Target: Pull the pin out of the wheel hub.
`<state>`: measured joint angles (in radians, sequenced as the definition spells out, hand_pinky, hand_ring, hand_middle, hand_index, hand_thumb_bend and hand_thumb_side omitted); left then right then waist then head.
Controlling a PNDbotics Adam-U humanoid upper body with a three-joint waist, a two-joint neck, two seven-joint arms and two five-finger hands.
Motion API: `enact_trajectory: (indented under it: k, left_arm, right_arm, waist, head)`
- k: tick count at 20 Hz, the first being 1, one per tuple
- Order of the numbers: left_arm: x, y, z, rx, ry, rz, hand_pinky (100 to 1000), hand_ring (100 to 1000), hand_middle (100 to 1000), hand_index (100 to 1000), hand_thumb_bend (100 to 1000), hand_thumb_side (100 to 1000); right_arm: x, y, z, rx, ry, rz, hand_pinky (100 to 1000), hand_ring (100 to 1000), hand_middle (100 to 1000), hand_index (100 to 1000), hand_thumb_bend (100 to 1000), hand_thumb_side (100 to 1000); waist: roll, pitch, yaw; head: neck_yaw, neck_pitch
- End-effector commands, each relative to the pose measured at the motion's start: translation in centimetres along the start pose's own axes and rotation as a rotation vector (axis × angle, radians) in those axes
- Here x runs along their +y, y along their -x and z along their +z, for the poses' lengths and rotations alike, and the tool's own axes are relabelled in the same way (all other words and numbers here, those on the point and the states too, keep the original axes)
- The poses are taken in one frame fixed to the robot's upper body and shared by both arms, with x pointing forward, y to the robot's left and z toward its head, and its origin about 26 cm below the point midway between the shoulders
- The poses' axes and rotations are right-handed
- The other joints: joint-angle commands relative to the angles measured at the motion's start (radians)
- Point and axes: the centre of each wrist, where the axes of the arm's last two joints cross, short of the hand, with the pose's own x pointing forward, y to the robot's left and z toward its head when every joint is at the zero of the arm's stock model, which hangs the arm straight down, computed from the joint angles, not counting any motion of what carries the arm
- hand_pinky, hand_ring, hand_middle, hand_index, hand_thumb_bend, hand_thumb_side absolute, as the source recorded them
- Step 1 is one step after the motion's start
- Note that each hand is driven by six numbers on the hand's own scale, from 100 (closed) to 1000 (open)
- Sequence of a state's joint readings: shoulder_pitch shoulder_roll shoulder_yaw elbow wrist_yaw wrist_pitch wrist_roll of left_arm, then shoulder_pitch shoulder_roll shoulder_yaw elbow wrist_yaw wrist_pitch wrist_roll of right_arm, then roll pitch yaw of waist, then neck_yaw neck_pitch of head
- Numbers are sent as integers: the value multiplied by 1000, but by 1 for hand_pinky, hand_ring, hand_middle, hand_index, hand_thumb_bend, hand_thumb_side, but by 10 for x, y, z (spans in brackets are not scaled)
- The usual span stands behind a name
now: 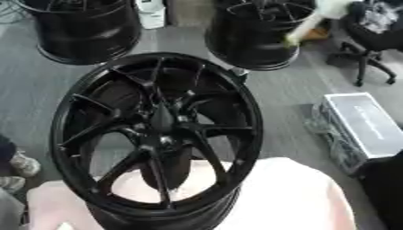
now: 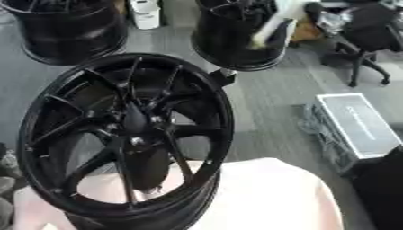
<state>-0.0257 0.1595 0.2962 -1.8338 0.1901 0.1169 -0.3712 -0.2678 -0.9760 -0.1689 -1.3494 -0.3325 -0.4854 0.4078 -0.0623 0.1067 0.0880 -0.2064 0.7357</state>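
A large black multi-spoke wheel hub (image 1: 157, 134) stands tilted on a pale pink-white surface (image 1: 283, 197), filling the middle of both views. At its centre a dark tapered piece (image 1: 161, 117) sticks up where the spokes meet. A small pale spot (image 2: 138, 141) shows just below it. I cannot make out whether either one is the pin. Only my right hand shows, blurred, at the top right of both views.
Two more black wheels (image 1: 82, 29) (image 1: 252, 36) stand on the grey floor behind. A grey-and-white box (image 1: 362, 128) lies at the right, and an office chair (image 1: 370, 40) is at the back right. My blurred pale arm (image 2: 271, 29) shows over the rear wheel. Shoes (image 1: 20, 164) are at the left edge.
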Motion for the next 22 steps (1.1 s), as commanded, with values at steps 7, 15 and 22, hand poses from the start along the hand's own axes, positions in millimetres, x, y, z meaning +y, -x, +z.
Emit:
enact_trajectory:
  k: [7, 15, 22]
  left_arm:
    - [7, -10, 0, -26, -43, -36, 667, 605, 652, 755, 502, 718]
    - [6, -3, 6, -15, -57, -18, 668, 604, 651, 756, 500, 721]
    - [7, 5, 9, 3, -71, -24, 668, 602, 647, 757, 494, 730]
  right_arm:
    - [167, 93, 218, 742, 581, -145, 869, 832, 938, 941, 100, 596]
    - [238, 95, 172, 726, 841, -275, 832, 763, 856, 887, 100, 656]
    - [257, 77, 122, 604, 787, -335, 799, 714, 794, 851, 100, 663]
  waist:
    - [16, 4, -14]
    - [49, -12, -29]
    - [67, -6, -36]
  head:
    - [10, -13]
    - [3, -3]
    - [10, -1]
